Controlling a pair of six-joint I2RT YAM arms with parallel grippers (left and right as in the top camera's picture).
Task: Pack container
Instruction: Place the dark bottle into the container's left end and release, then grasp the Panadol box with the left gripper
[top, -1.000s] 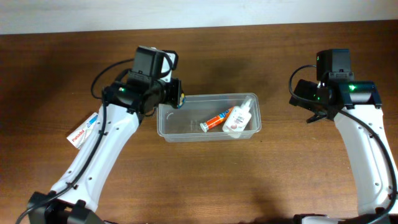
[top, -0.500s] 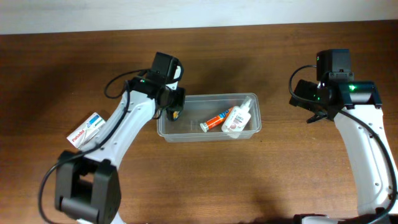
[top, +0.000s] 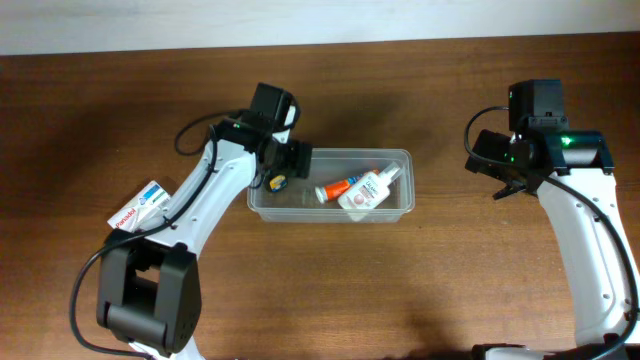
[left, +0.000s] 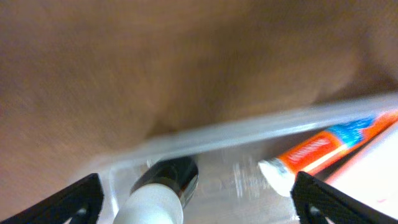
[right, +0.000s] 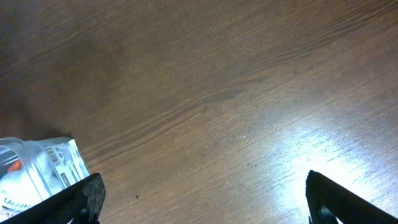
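Left tool (left: 199, 198) spread over container (top: 350, 152), right tool (right: 205, 199) spread, wooden table (top: 400, 280), white wall (top: 300, 20)

The overhead view looks straight down from high above the desk (top: 450, 290), with the wall (top: 300, 20) along 12 o'clock. The left wrist view sits very close and blurred, facing across the rim of the container (left: 249, 127). It shares the orange tube (left: 323, 149) with the overhead view. The right wrist view, out at the container's 3 o'clock, looks down close on bare desk and catches the container's end at its own 8 o'clock.
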